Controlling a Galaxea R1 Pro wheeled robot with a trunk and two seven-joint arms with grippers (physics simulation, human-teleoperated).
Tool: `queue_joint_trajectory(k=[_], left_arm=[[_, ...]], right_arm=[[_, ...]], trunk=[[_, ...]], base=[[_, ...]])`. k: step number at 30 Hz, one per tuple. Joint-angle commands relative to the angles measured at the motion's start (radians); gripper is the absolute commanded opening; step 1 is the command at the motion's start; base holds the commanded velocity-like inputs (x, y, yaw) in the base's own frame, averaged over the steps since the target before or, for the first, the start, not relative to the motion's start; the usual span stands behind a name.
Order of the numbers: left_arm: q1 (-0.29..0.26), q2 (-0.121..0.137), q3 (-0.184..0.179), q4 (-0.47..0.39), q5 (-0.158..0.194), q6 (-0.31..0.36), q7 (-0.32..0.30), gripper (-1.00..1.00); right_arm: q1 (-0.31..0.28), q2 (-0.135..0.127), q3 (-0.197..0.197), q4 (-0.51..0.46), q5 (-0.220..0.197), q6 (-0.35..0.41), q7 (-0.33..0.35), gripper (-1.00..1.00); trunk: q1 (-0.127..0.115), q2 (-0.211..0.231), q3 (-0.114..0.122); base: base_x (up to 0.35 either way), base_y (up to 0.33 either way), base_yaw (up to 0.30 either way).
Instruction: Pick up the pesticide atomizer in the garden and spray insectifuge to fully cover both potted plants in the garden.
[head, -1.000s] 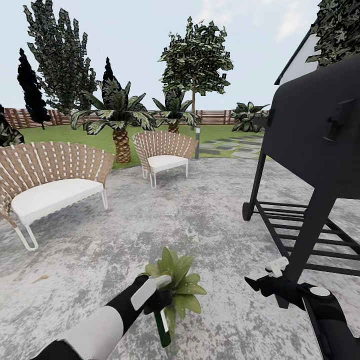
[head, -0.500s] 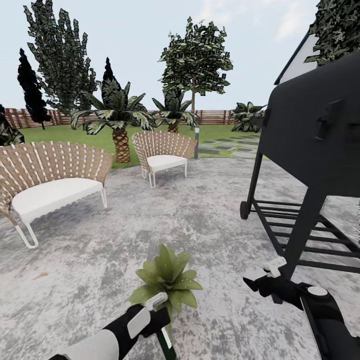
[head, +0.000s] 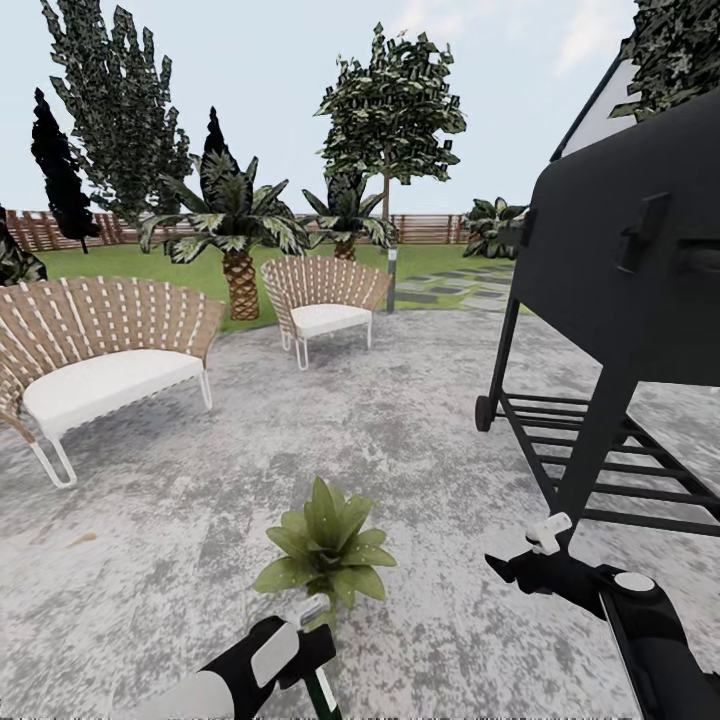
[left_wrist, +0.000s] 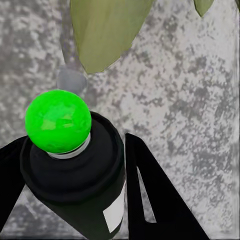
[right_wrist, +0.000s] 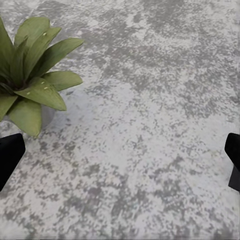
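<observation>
Your potted plant (head: 325, 545) sits on the mottled grey paving (head: 400, 440), low centre of the head view: a rosette of pointed green leaves with pale speckles, upright. Its little grey pot is barely visible under the leaves in the right wrist view (right_wrist: 30, 85).

The pesticide atomizer (left_wrist: 75, 170) is clamped between the left gripper's (head: 290, 650) two black fingers. Body is dark, near black, with a pale label patch; a bright green ball shows at its top end in the left wrist view. It sits just short of the plant's leaves, paving showing between them.

Lawn, trees and brown slatted fence run behind the paving.
</observation>
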Motion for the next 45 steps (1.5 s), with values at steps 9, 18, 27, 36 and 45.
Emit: queue_joint_trajectory(k=[9,18,27,36,45], left_arm=[[-0.08,0.01,0.002,-0.036,-0.003,0.237,0.024,-1.0],[-0.174,0.034,0.104,-0.031,0.001,0.243,0.254,-1.0],[-0.167,0.013,0.099,-0.099,-0.01,0.233,0.108,-1.0],[-0.148,0.011,0.099,-0.066,-0.005,0.214,0.072,-1.0],[-0.147,0.003,0.098,-0.065,-0.01,0.211,0.072,-1.0]], right_arm=[[0.0,-0.005,-0.006,-0.001,0.0,0.01,0.013,1.0],[0.0,-0.006,-0.004,-0.001,0.0,0.009,0.014,1.0],[0.0,-0.006,-0.004,-0.001,0.0,0.01,0.014,1.0],[0.0,-0.006,-0.004,-0.001,0.0,0.01,0.014,1.0],[0.0,-0.002,-0.002,-0.001,0.0,0.012,0.014,1.0]], trunk=[[0.004,-0.002,-0.035],[0.008,-0.004,-0.07],[0.01,-0.005,-0.085],[0.01,-0.005,-0.085],[0.01,-0.005,-0.085]], base=[[0.0,0.0,0.0],[0.0,0.0,0.0],[0.0,0.0,0.0],[0.0,-0.067,0.0],[0.039,-0.333,0.0]])
